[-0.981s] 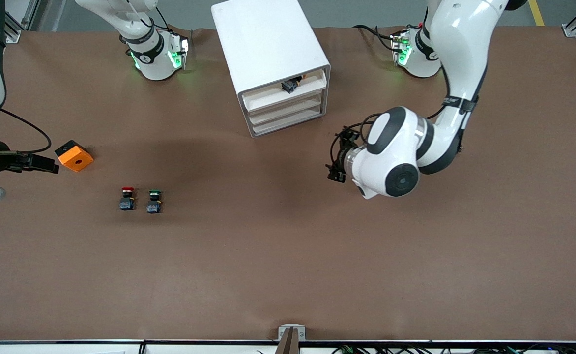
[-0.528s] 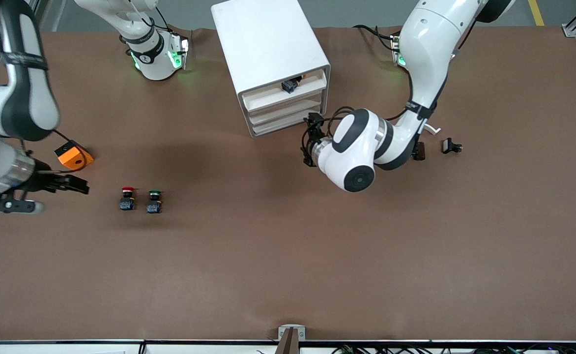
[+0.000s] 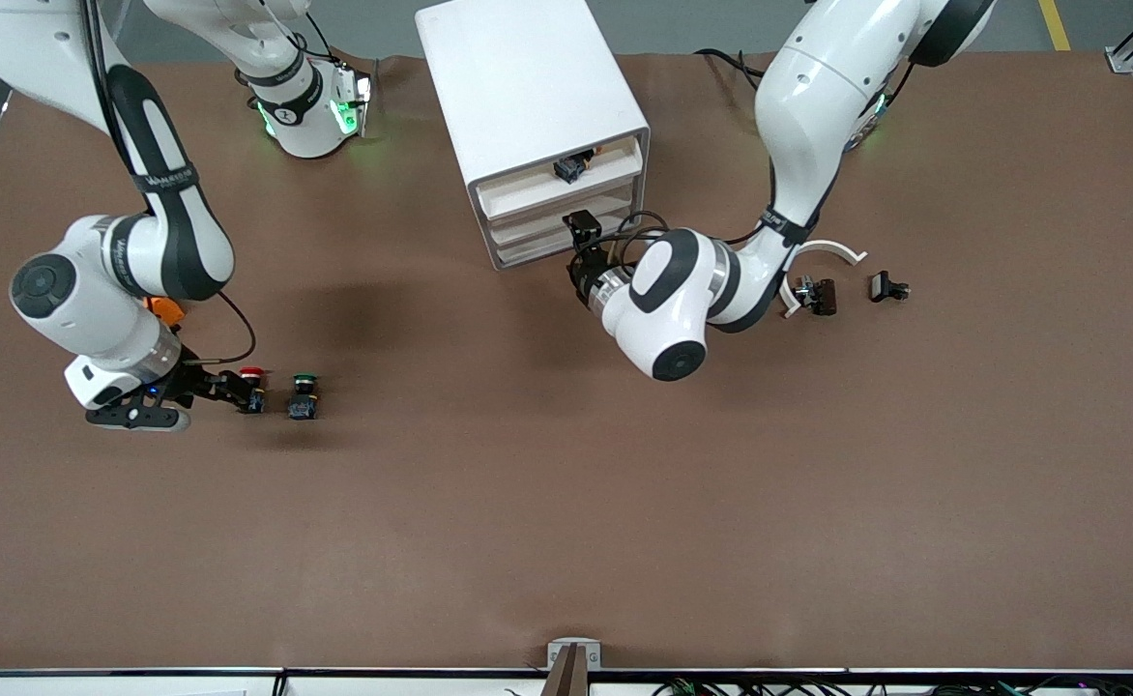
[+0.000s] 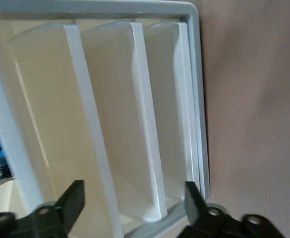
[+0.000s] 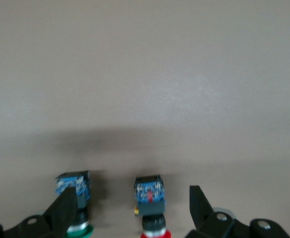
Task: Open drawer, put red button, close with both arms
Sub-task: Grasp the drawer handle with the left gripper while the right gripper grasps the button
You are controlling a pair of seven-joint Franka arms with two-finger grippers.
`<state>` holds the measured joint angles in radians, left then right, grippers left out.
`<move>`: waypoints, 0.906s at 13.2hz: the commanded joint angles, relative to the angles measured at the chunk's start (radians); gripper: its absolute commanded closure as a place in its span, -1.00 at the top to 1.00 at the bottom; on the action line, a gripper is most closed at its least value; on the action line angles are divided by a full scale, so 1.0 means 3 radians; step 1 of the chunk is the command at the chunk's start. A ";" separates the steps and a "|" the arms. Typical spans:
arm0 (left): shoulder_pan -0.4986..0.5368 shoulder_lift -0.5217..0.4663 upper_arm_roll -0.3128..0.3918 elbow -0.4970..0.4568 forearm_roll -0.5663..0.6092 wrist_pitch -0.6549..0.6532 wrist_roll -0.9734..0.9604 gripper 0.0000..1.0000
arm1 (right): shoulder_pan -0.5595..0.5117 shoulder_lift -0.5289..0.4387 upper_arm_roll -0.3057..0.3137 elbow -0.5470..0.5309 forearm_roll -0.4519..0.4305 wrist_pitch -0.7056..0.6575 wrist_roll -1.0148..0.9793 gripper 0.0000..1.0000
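Note:
The red button [image 3: 252, 376] stands on the table toward the right arm's end, beside a green-capped button [image 3: 304, 396]. My right gripper [image 3: 238, 391] is still well above the red button and open. In the right wrist view the red button [image 5: 150, 203] lies between the open fingers [image 5: 200, 206], untouched. The white drawer cabinet [image 3: 528, 97] has three drawers [image 3: 557, 208]. My left gripper [image 3: 581, 237] is open at the lower drawer fronts. In the left wrist view its fingers [image 4: 190, 197] straddle the drawer edges [image 4: 149, 148].
The green button [image 5: 74, 191] shows in the right wrist view by the right gripper's other finger. An orange block [image 3: 166, 309] lies partly under the right arm. A small black part [image 3: 567, 170] shows in the top drawer. Small black parts [image 3: 818, 295] and a white curved piece [image 3: 827, 249] lie toward the left arm's end.
The right arm has swung in from the table's end and is bringing its gripper down toward the red button. The left arm has moved its gripper to the drawer fronts.

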<state>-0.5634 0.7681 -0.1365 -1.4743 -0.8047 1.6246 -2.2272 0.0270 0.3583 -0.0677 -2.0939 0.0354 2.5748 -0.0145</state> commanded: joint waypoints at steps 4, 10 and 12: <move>-0.0126 0.0099 0.0026 0.0062 -0.0181 -0.0230 -0.0312 0.29 | -0.0039 0.0421 -0.0005 0.0021 -0.0026 0.0381 -0.0238 1.00; -0.0295 0.0180 0.0026 0.0062 -0.0181 -0.0271 -0.0328 0.29 | -0.0029 0.0422 0.0001 -0.0163 -0.0021 0.0381 -0.0238 1.00; -0.0351 0.0186 0.0026 0.0057 -0.0176 -0.0286 -0.0333 0.25 | -0.0024 0.0416 0.0001 -0.0225 -0.0021 0.0381 -0.0238 1.00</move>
<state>-0.6362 0.8143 -0.1359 -1.4723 -0.8409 1.5594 -2.3074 0.0239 0.5006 -0.0728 -2.1244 0.0339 2.6834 -0.0742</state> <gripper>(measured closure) 0.357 0.000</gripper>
